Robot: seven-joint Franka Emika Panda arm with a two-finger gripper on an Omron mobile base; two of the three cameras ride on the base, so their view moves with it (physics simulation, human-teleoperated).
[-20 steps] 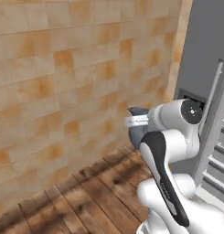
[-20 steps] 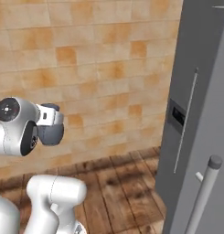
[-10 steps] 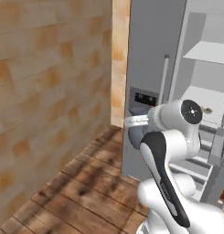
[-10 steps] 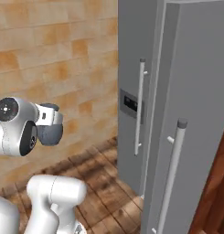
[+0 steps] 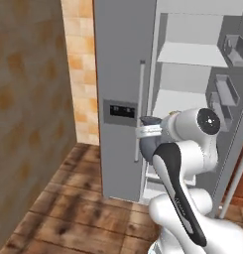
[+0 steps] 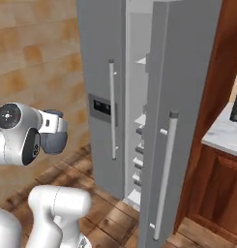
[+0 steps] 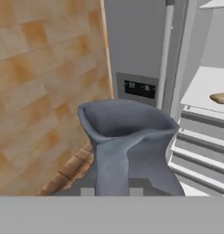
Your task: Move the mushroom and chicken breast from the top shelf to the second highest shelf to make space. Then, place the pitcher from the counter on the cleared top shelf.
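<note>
The gripper (image 7: 112, 191) appears to clamp the pitcher (image 7: 127, 146) by its handle — rigid, smooth, likely slippery; keep it upright.

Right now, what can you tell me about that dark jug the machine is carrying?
The pitcher is a dark grey-blue jug with a matte look, a rounded belly, a narrower neck and a wide flared lip. It stands upright at the end of the arm, off the floor, in front of the open fridge. The hand view looks down into its empty mouth. Its handle runs down from the rim to between the gripper's fingers.
</note>
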